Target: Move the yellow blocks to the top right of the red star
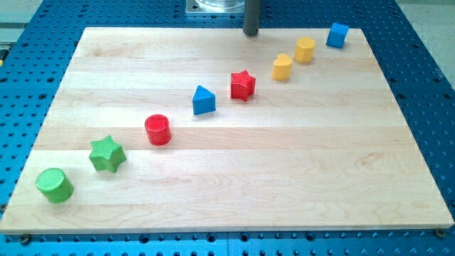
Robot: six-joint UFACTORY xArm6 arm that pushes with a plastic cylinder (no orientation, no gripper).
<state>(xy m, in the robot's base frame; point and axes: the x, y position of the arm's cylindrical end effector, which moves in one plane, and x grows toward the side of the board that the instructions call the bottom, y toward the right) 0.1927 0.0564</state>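
Two yellow blocks stand up and to the right of the red star (242, 85): a yellow block (282, 67) close to the star and a yellow block (305, 50) farther up-right. My tip (251, 33) is at the board's top edge, above the red star and left of both yellow blocks, touching no block.
A blue cube (338, 35) sits at the top right. A blue triangular block (203, 100), a red cylinder (158, 130), a green star (106, 154) and a green cylinder (55, 185) run diagonally down to the bottom left of the wooden board (284, 185).
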